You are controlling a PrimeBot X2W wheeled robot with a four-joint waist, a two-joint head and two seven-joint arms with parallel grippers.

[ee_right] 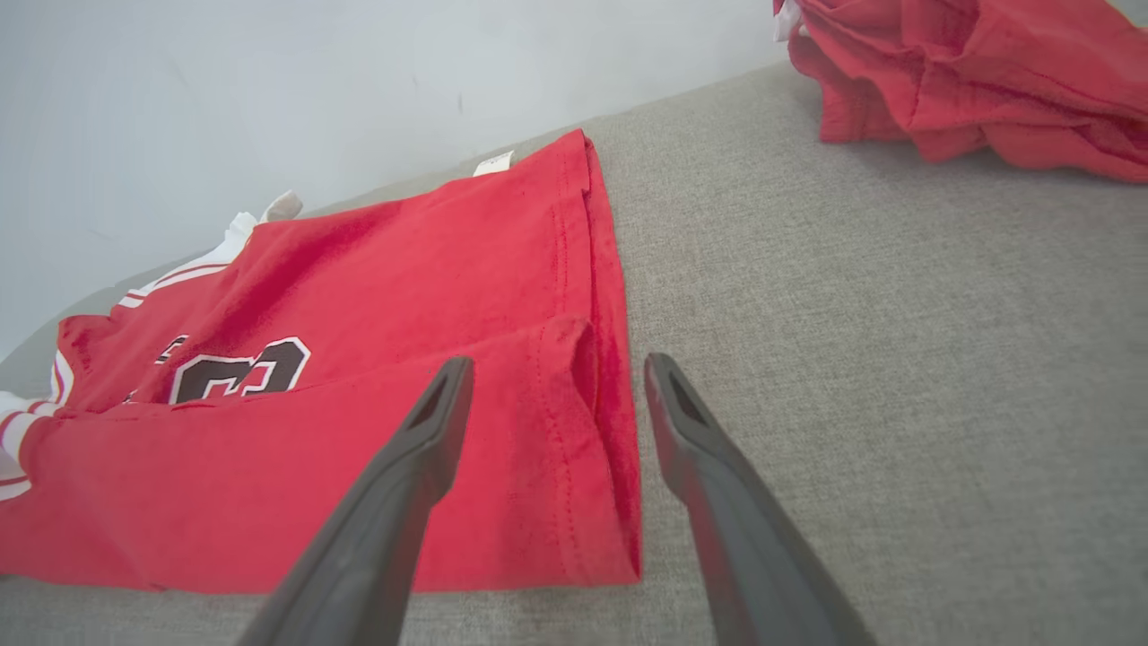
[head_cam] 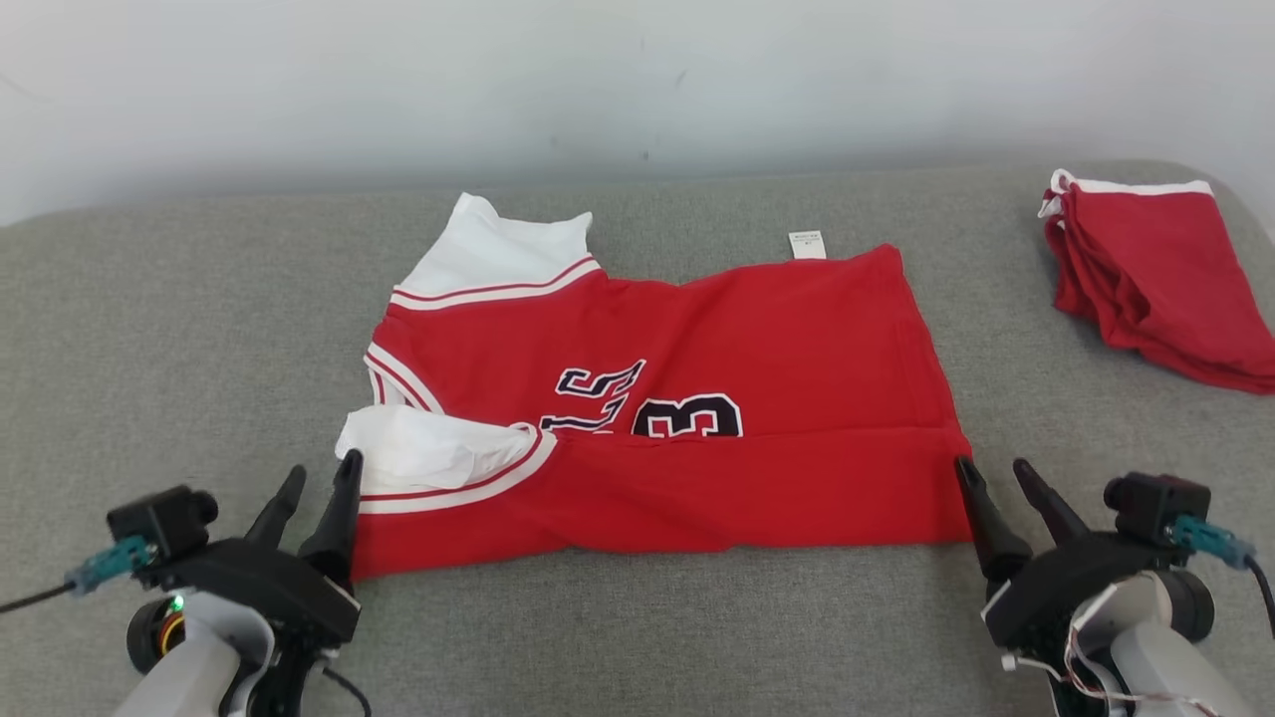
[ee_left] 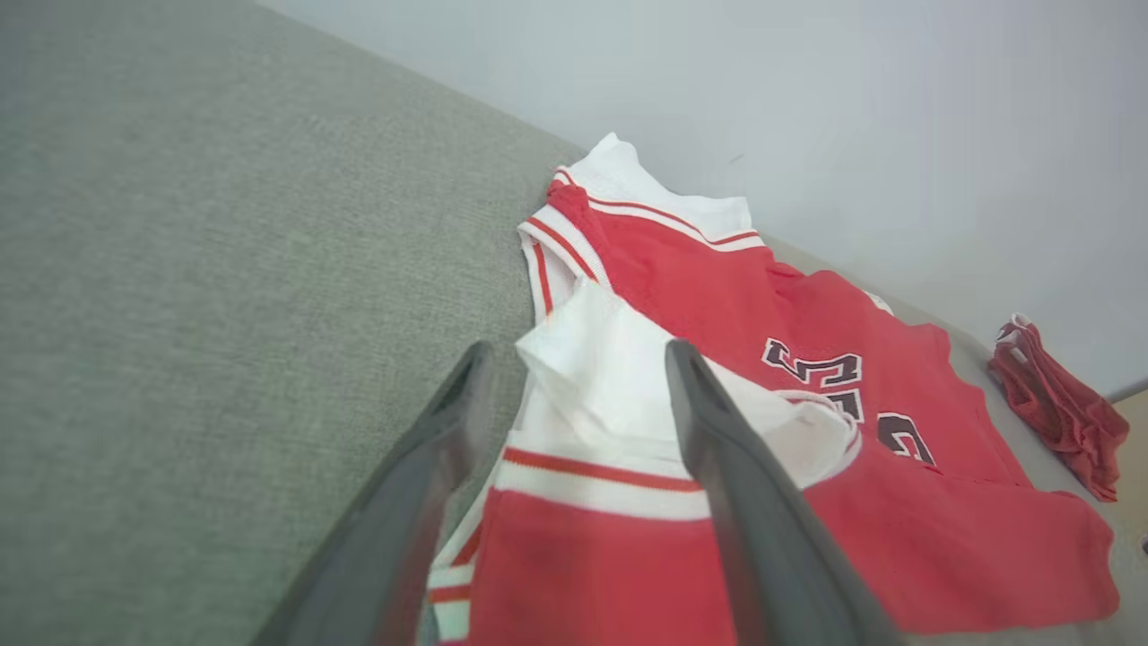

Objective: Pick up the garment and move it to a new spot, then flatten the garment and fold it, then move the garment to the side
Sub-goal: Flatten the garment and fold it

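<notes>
Fingers (head_cam: 341, 508) stand spread and empty on the left gripper (head_cam: 324, 466), lower left, and right gripper (head_cam: 991, 466), lower right, bracketing the half-folded garment (head_cam: 757, 349), seemingly to keep its fold even.

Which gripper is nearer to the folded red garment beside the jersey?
Right. The right gripper stands open at the jersey's hem end, the side where the folded red garment lies. The left gripper stands open at the jersey's sleeve end, farther from the folded red garment.

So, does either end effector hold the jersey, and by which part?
Nothing is held. The left end effector and the right end effector are open, each at a near corner of the red jersey.
</notes>
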